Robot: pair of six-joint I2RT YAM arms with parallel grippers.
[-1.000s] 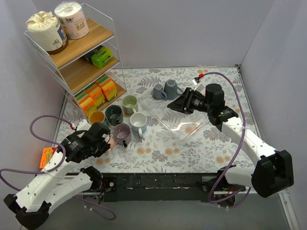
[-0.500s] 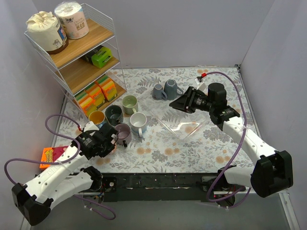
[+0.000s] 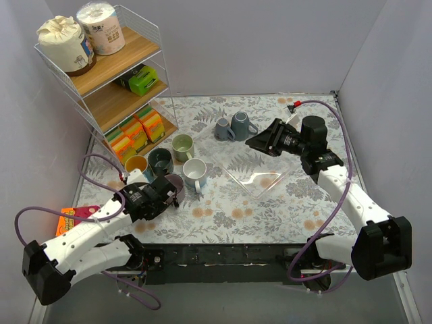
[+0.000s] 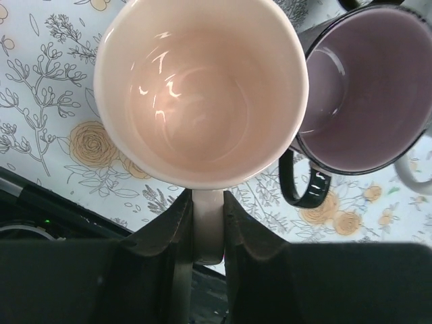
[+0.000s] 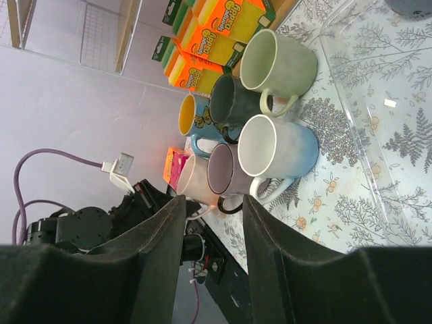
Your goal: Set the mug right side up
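Left end effector [image 4: 207, 219] moves down, pinching the pale pink ceramic mug [image 4: 202, 88] by its handle; upright now, nearly done.

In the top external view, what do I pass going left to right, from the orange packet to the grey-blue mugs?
orange packet → yellow mug → dark teal mug → pale green mug → smaller grey-blue mug → larger grey-blue mug. The purple mug and white mug overlap these, so left out.

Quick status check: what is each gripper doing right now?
The left gripper is shut on the pink mug, fingers clamped on its handle.
The right gripper is open, holding nothing.
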